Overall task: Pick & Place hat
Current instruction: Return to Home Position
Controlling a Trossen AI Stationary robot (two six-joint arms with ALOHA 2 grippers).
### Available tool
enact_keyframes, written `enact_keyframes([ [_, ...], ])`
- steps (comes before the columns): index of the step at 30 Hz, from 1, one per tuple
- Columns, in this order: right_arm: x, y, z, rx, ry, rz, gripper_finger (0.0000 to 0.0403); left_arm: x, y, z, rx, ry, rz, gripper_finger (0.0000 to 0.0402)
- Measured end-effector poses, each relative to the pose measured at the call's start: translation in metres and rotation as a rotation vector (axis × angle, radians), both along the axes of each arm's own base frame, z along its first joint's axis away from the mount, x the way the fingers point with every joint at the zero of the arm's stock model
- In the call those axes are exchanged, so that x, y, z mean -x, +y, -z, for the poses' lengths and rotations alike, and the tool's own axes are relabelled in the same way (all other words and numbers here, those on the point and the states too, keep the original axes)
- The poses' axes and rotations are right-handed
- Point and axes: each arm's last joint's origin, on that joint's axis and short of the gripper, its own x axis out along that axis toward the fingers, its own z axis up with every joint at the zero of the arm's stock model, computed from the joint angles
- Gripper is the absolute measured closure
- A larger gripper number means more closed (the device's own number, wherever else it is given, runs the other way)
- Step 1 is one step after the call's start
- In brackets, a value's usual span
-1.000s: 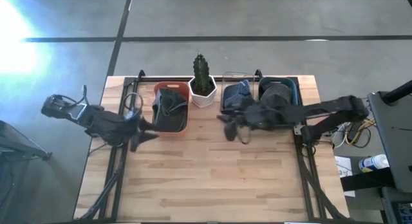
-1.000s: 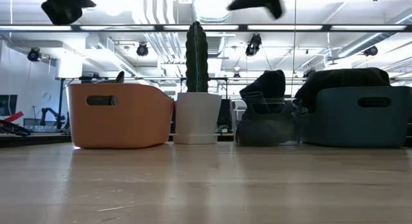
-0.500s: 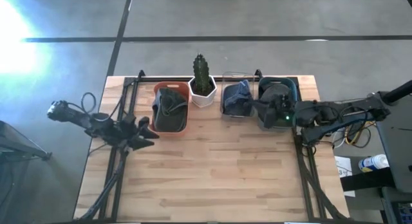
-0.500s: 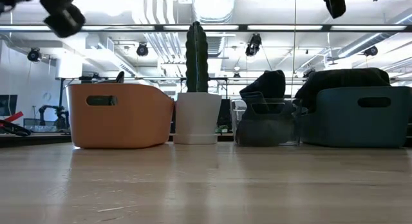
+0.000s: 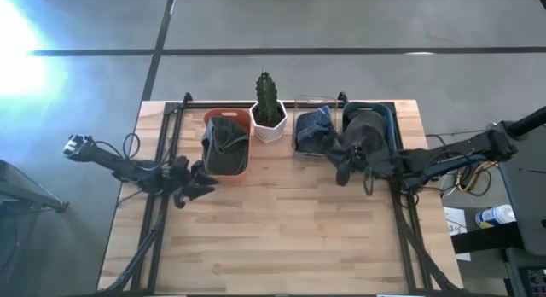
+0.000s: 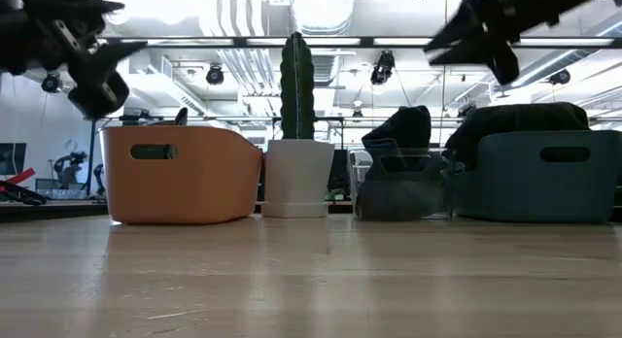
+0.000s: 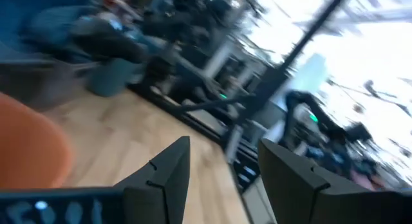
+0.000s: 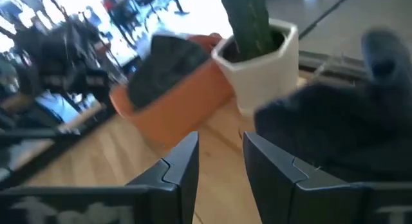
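Observation:
Three bins stand along the far edge. The orange bin (image 5: 226,143) holds a dark hat (image 5: 224,135). A clear bin (image 5: 312,132) holds a dark blue hat (image 5: 317,122), and a teal bin (image 5: 369,131) holds a dark hat (image 5: 367,126). My left gripper (image 5: 207,182) is open and hovers in the air just near of the orange bin (image 6: 180,173). My right gripper (image 5: 350,173) is open, empty, and hangs in the air just near of the clear and teal bins. In the right wrist view its fingers (image 8: 219,143) point at the orange bin (image 8: 177,105) and the cactus pot (image 8: 261,56).
A cactus in a white pot (image 5: 269,109) stands between the orange and clear bins. The near half of the wooden table (image 5: 281,237) is bare. Black frame rails run along the table's left (image 5: 153,220) and right (image 5: 405,224) sides.
My right gripper swung from the table's middle toward the right, over the clear and teal bins, then dropped lower and slightly nearer. My left gripper came down and shifted a little toward the orange bin. The hats and bins stayed put.

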Motion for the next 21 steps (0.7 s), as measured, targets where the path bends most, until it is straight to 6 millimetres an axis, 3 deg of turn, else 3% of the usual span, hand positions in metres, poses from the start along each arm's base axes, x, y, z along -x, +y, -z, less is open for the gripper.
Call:
enact_keyframes([
  [5,0.006,-0.001,0.033,0.016,0.095,-0.001,0.0292,0.000,0.004,0.000,0.028,-0.002,-0.127,0.0227],
  [13,0.020,-0.004,0.078,0.043,0.231,-0.001,0.0298,0.000,0.004,-0.001,0.048,-0.009,-0.139,0.0227],
  [21,0.031,-0.006,0.102,0.063,0.303,0.004,0.0296,0.000,0.004,0.000,0.052,-0.002,-0.134,0.0227],
])
